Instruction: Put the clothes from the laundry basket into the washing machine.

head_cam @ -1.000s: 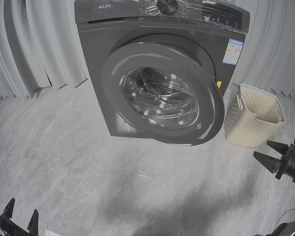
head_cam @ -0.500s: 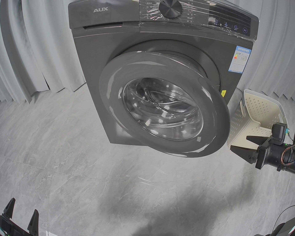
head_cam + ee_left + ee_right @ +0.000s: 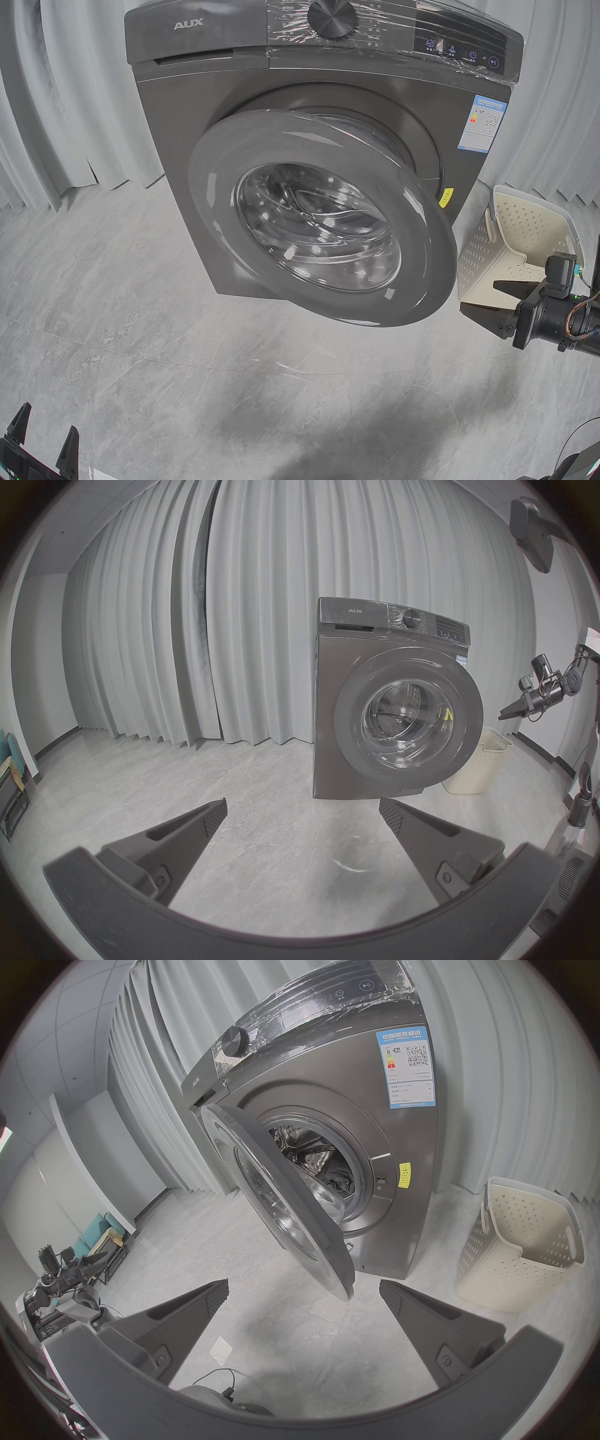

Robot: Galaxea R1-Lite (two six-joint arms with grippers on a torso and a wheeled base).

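Cream laundry basket [image 3: 476, 256], upright right of washing machine [image 3: 181, 119]; right gripper [image 3: 482, 299], spread and empty, just before it, nearer arm.

Bright, even, soft light right across the room. White glints streak the door glass [image 3: 315, 228] of the washing machine [image 3: 187, 106] in the middle of the head view, and the plastic film [image 3: 387, 28] along the top edge sparkles. The glossy floor [image 3: 125, 300] shows a pale sheen at left. Both wrist views bow the curtains [image 3: 262, 605] hard, and black corners ring the frame.
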